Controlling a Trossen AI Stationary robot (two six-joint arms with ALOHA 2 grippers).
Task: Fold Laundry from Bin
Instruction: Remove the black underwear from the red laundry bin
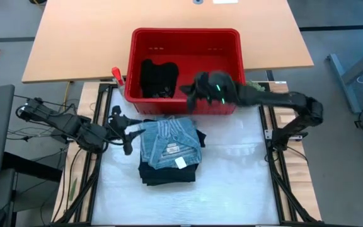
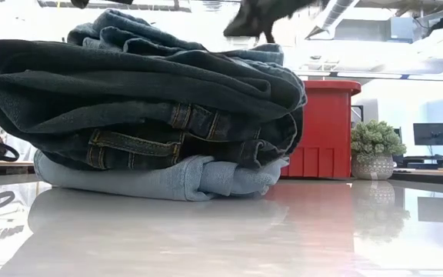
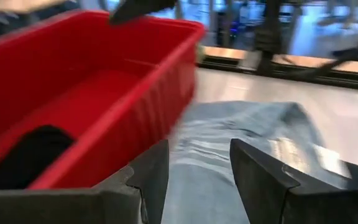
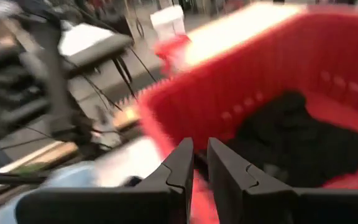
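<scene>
Sitting on the pale worktop point(image 1: 232, 183) nearest the front edge is a stack of folded laundry point(image 1: 169, 151): denim-blue on top, a light blue piece and black ones below. Open worktop is lying clear to the right of the stack and toward the front edge; the metal side rails are bounding it on both sides.

The left gripper point(image 1: 126, 133) is hovering just beside the stack's left edge, high over the worktop, its fingers point(image 3: 263, 177) standing part-way apart and holding nothing, with denim showing beyond them.

Behind the stack the red bin point(image 1: 184, 39) is standing, its near wall close to the stack's back edge. A black garment point(image 1: 158, 77) is lying in the bin's left half. The right gripper point(image 1: 194, 93) is hanging over the bin's near rim, right of that garment, fingers point(image 4: 182, 168) drawn narrow with a slim gap and nothing between them.

Beyond the bin a wooden table point(image 1: 93, 38) is extending; a small potted plant point(image 2: 373, 148) is standing to the bin's right, and office furniture is filling the room behind.
</scene>
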